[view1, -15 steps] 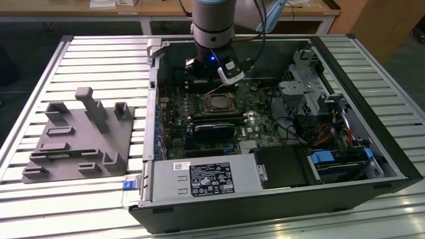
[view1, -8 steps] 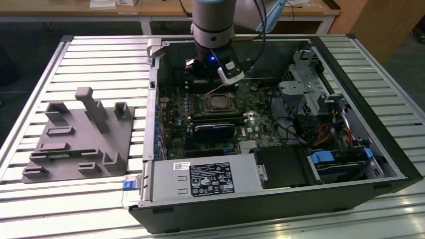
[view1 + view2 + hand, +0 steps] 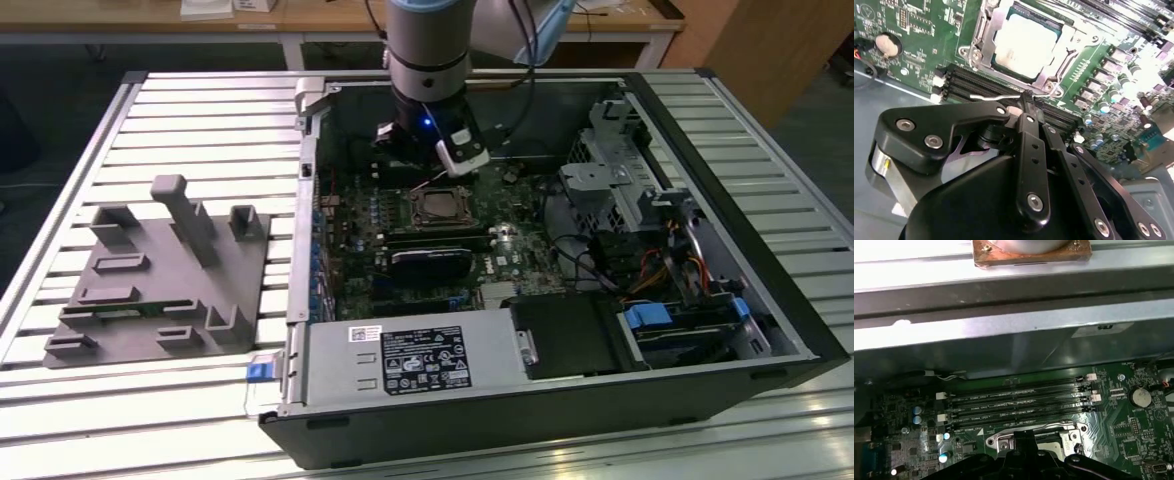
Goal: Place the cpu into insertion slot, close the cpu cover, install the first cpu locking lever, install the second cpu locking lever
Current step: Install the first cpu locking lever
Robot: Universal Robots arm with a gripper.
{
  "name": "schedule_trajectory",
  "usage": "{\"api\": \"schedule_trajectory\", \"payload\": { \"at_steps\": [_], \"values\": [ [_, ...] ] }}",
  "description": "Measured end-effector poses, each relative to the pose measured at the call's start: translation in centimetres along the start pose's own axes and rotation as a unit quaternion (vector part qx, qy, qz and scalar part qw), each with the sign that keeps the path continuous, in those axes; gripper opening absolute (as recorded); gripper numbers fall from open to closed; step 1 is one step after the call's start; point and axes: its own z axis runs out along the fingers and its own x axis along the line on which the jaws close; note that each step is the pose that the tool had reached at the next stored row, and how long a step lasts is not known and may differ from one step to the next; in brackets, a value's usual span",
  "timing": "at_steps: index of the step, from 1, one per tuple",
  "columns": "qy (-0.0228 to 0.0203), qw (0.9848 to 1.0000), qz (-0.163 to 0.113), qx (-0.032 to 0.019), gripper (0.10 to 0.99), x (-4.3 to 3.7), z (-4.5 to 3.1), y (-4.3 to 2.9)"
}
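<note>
Two fingers (image 3: pixel 1028 120), drawn together with no gap I can see at their tips, sit partway along a thin wire locking lever (image 3: pixel 996 96). They do not pinch it; I cannot tell whether they press on it. The lever runs along one edge of the insertion slot (image 3: pixel 438 207), and I judge its long axis to run nine o'clock to three o'clock in the exterior view. In that view the slot lies at six o'clock from my tips, just beside them. The cpu (image 3: pixel 1024 45) is seated inside, pale and flat, with the cpu cover (image 3: pixel 985 37) lying down around it. Black memory slots (image 3: pixel 1019 402) lie at the slot's twelve o'clock. The open case stands on the slatted bench (image 3: pixel 134 130).
</note>
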Motion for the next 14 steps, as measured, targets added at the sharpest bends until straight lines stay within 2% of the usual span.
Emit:
{"api": "schedule_trajectory", "payload": {
  "at_steps": [8, 14],
  "values": [
    [-0.0013, 1.0000, 0.006, 0.0003, 0.106, -1.15, 0.36, 0.26],
    [-0.0015, 1.0000, 0.006, 0.0003, 0.106, -1.48, 0.64, 0.96]
  ]
}}
